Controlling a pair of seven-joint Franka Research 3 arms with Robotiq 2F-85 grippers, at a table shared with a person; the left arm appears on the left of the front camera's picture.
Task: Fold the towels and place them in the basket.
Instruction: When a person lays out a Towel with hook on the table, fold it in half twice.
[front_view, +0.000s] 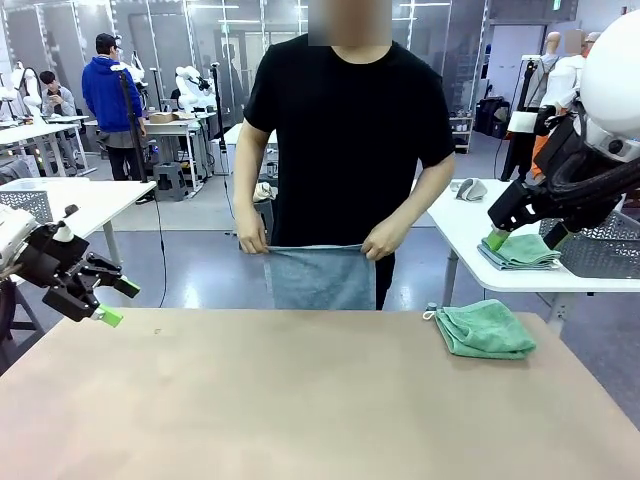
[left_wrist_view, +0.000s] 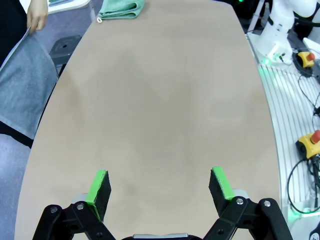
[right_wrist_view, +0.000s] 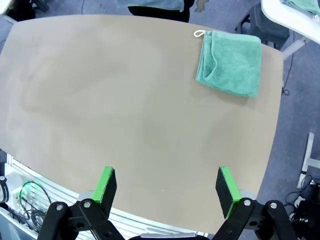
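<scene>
Left fingers (left_wrist_view: 100, 192) and right fingers (right_wrist_view: 107, 185) spread; green towel (right_wrist_view: 230, 62) by table (right_wrist_view: 125, 125) edge (open tabletop).

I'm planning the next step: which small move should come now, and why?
Probably lower the right gripper toward the folded green towel on the table. It is open, empty and nearer than the left gripper, and the person holds the blue-grey towel at the far edge.

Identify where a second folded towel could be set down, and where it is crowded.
Free: the tabletop from near edge to far edge, left of the mint green towel. Crowded: the far right corner, where that towel lies, and mid far edge, where a person holds the blue-grey towel.
</scene>
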